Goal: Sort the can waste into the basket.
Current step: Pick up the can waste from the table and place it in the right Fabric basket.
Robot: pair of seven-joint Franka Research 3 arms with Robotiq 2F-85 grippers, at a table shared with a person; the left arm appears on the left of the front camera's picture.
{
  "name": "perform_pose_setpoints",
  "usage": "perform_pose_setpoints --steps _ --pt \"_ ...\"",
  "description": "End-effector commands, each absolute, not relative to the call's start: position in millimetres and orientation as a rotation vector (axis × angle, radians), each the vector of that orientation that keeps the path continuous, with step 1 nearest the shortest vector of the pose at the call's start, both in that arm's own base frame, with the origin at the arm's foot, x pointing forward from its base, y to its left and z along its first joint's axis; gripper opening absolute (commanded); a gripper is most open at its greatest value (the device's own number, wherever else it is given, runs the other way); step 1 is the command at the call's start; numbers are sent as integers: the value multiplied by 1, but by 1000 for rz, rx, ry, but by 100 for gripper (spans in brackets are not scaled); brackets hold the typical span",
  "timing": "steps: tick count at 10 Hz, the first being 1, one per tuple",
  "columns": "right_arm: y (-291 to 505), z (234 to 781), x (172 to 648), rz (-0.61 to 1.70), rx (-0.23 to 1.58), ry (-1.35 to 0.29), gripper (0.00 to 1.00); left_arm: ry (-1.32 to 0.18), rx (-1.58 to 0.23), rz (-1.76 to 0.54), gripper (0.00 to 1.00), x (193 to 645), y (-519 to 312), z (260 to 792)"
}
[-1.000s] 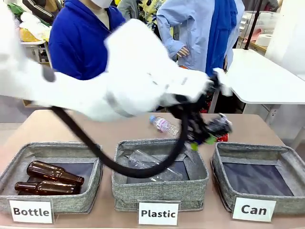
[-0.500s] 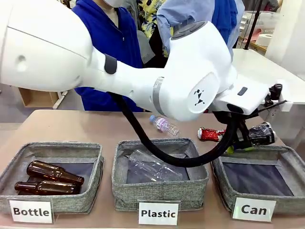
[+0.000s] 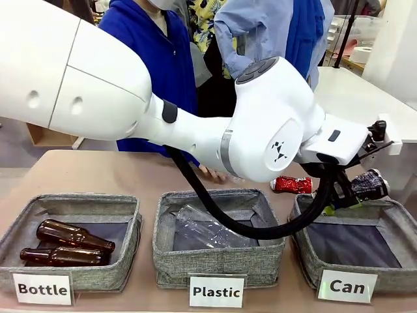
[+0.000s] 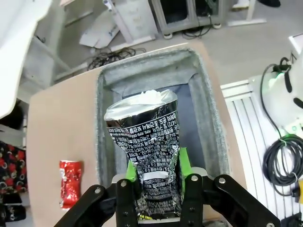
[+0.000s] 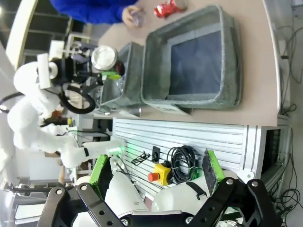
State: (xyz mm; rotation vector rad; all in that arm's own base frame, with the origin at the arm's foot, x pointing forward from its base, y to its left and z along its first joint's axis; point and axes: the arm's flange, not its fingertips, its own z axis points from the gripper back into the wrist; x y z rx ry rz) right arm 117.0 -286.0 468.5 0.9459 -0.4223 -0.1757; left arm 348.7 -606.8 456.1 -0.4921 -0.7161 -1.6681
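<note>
Tan table [image 3: 98, 173] out front, with a white table [image 3: 365, 104] behind the left gripper [image 3: 348, 195] and people in blue [image 3: 156, 59] along the far side. Three grey bins line the near edge. Farthest from that gripper is the Bottle bin [image 3: 124, 261], two brown bottles [image 3: 71, 236] lying in it. Nearer sits the Plastic bin [image 3: 221, 261] with a clear bottle [image 3: 208, 231]. Right below the gripper is the Can basket [image 3: 303, 248], its dark floor showing.

The left arm sweeps across past the middle, wrist tipped down over the basket's far rim. Its jaws pinch the black can [image 4: 147, 137] low on the body, a green pad on each side, the can's free end over the basket's mouth. The red can [image 3: 291, 184] lies on the table just outside the basket's far corner, beside the gripper and apart from it.

The right gripper [image 5: 157, 172] hangs off the table's near side above a slotted metal frame [image 5: 189, 137], fingers spread wide, holding nothing.
</note>
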Motion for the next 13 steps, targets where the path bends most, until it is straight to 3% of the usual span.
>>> perform_pose_setpoints --steps 1,2,3,13 --pt "-285 474 109 -198 950 -435 100 -731 -497 -1639 0 346 -608 465" --pt "-285 474 109 -198 950 -435 100 -733 -492 -1636 0 346 -611 465" --pt "-285 474 109 -198 950 -435 100 -721 -483 -1645 97 345 -612 465" --pt "-285 474 109 -198 950 -435 100 -731 -531 -1617 100 342 -605 472"
